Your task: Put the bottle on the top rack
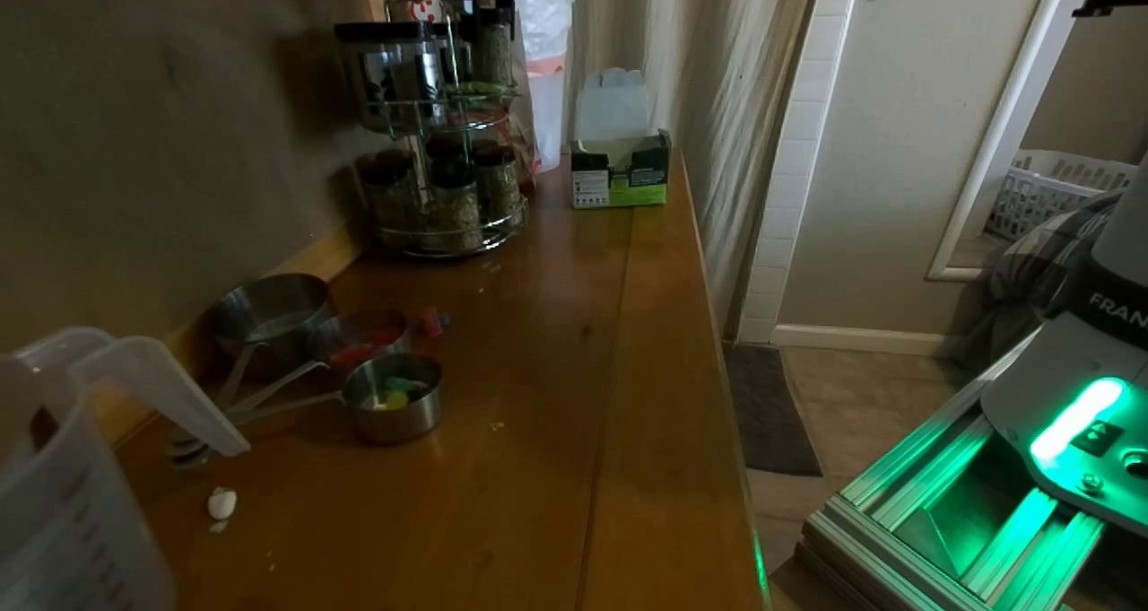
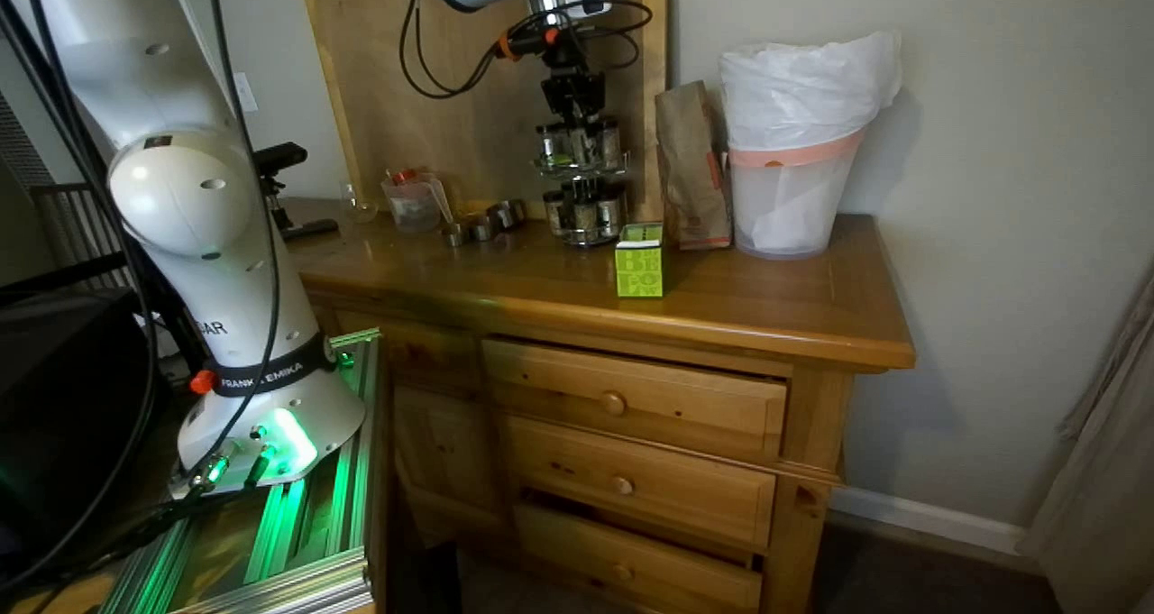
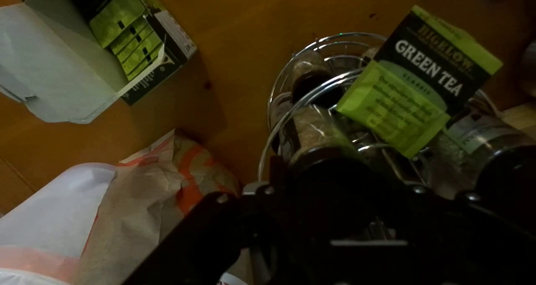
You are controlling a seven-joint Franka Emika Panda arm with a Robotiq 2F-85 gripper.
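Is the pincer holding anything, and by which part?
Can't tell: the pincer is at the capped end of a bottle, but darkness hides whether it grips.

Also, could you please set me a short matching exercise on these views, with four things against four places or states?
Things:
1. gripper
2. tea box
3. measuring cups
4. bin

Places or states:
A. beside the translucent jug
B. lined with a white bag
C. at the top rack, pointing down
D. green, with its top open

Right pairs: 1-C; 2-D; 3-A; 4-B.
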